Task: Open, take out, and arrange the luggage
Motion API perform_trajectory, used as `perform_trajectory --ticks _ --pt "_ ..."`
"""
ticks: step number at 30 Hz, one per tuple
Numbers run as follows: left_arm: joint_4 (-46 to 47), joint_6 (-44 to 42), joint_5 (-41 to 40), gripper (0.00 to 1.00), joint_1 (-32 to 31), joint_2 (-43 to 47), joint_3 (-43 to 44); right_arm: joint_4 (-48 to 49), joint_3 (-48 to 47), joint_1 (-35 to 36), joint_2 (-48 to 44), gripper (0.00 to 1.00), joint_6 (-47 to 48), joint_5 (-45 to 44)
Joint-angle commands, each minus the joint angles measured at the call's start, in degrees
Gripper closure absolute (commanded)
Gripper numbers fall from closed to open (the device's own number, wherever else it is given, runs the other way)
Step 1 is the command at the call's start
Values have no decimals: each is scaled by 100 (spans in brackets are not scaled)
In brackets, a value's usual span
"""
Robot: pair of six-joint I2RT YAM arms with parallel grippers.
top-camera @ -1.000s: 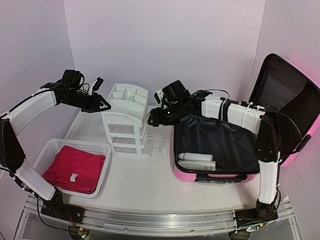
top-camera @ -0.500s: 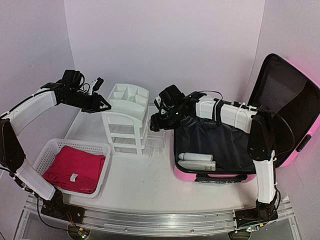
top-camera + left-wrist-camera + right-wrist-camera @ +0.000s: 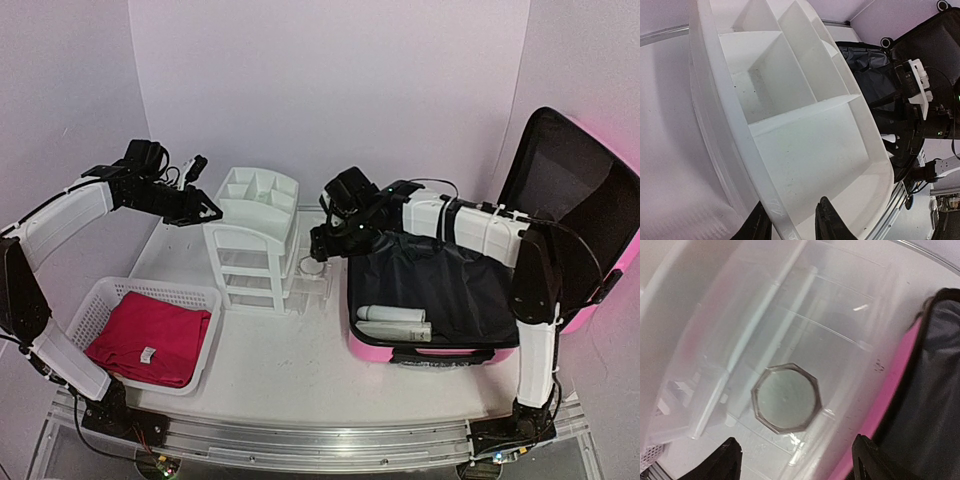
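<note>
The pink luggage (image 3: pixel 378 347) lies open at the right, its lid (image 3: pixel 572 200) upright and its black lining (image 3: pixel 440 285) showing. Two white tubes (image 3: pixel 390 318) lie inside near the front. My right gripper (image 3: pixel 318 245) hangs just left of the luggage, over a pulled-out clear drawer (image 3: pixel 312 282). In the right wrist view the right gripper (image 3: pixel 799 457) is open, and an octagonal clear jar (image 3: pixel 785 399) rests in the drawer just past its fingertips, apart from them. The pink luggage edge (image 3: pixel 900 385) runs beside it. My left gripper (image 3: pixel 792 225) is part open at the rim of the white drawer organizer (image 3: pixel 790 145).
The white drawer organizer (image 3: pixel 252 235) stands mid-table, with my left gripper (image 3: pixel 208 212) at its top left edge. A white mesh basket (image 3: pixel 100 297) holding a folded red cloth (image 3: pixel 150 338) sits at the front left. Bare tabletop lies in front of the organizer.
My right gripper's jaws have spread wider and the arm has shifted slightly right over the clear drawer. The left arm has not moved.
</note>
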State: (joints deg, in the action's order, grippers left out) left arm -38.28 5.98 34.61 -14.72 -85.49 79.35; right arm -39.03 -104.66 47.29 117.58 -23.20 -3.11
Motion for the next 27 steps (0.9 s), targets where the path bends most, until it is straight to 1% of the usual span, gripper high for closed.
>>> perform_trajectory --ticks 1,3,5,7,9,13,17,21,23,27 --pt "-291 -148 -48 70 -41 -52 -130 -3 426 -36 -863 30 -201 -1303" --pt "-294 -122 32 70 -33 -82 -114 -90 573 -110 -918 33 -233 -1490" --pt "-289 -89 191 70 -31 -55 -113 -180 582 -153 -873 35 -218 -1499" --pt "-289 -100 150 70 -31 -37 -111 -236 486 -159 -777 39 -181 -1386" --pt "-287 -110 84 70 -27 -70 -121 -277 372 -159 -644 46 -204 -1264" --pt "-285 -84 201 70 -27 -86 -113 -335 122 -158 -339 58 -226 -1077" --pt "-286 -101 132 70 -19 -96 -118 -387 -98 -159 -70 68 -237 -949" --pt "-283 -121 74 69 -14 -58 -130 -387 -249 -163 124 76 -303 -798" --pt "-289 -106 101 69 -13 -104 -123 -387 -264 -163 191 78 -320 -802" --pt "-286 -83 212 69 -14 -97 -113 -387 -424 -159 390 79 -379 -591"
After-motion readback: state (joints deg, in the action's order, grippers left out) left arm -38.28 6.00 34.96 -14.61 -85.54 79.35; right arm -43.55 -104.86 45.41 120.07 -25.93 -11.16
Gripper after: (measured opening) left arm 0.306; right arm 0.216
